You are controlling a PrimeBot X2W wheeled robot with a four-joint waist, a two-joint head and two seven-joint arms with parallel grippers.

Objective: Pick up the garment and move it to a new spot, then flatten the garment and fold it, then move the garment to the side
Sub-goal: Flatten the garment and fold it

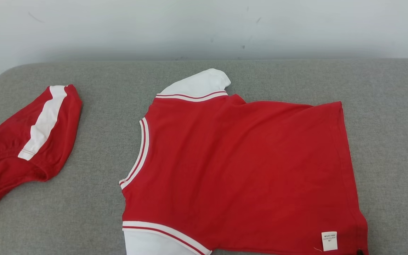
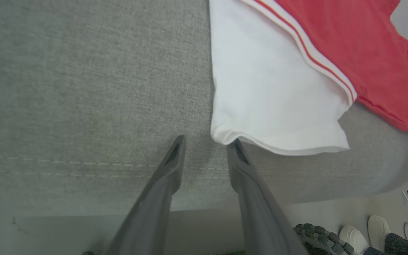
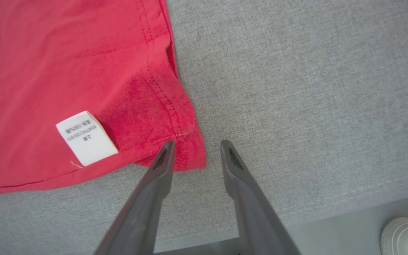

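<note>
Head view high over the garment [image 1: 239,170]; wrist views low and close at its two near corners.

A white label [image 3: 86,138] sits near the hem corner of the red garment [image 3: 48,63] — three short lines of dark print, upside down in the right wrist view. Only "100%" reads; the rest is too small.

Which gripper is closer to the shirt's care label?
Right. The right gripper is at the hem corner by the care label; the left gripper at the white sleeve.
</note>
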